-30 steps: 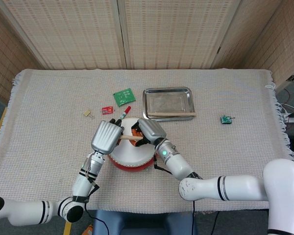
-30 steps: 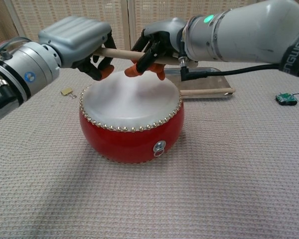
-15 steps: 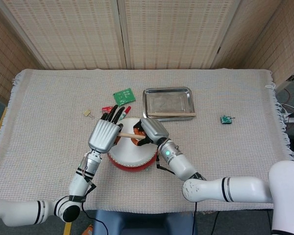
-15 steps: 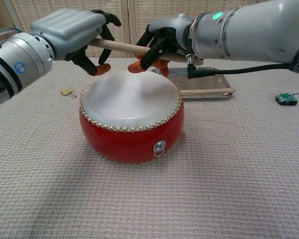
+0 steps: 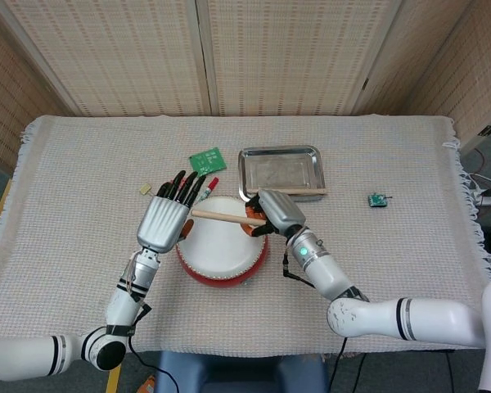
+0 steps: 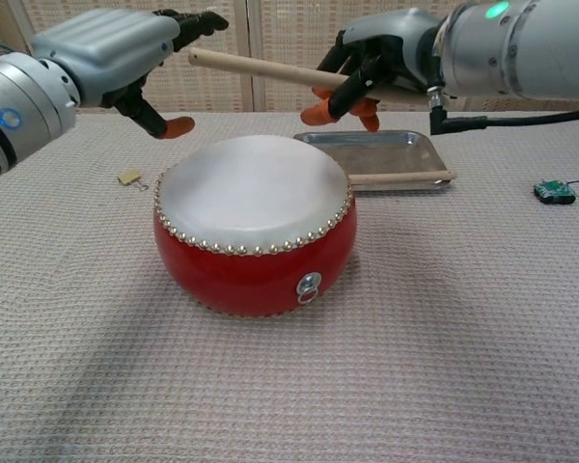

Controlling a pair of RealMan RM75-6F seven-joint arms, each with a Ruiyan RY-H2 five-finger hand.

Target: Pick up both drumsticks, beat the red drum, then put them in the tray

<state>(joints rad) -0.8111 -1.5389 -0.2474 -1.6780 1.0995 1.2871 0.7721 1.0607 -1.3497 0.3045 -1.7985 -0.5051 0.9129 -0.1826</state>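
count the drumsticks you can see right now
2. One drumstick is held in the right hand, raised above the red drum. The other drumstick lies along the near edge of the tray. None seems hidden.

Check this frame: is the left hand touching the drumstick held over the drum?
Apart. The chest view shows the left hand open, with wall visible between its fingertips and the drumstick end; only the right hand grips it.

Open bench right of the red drum; tray partly blocked by a drumstick along its near edge, circuit board left of it.
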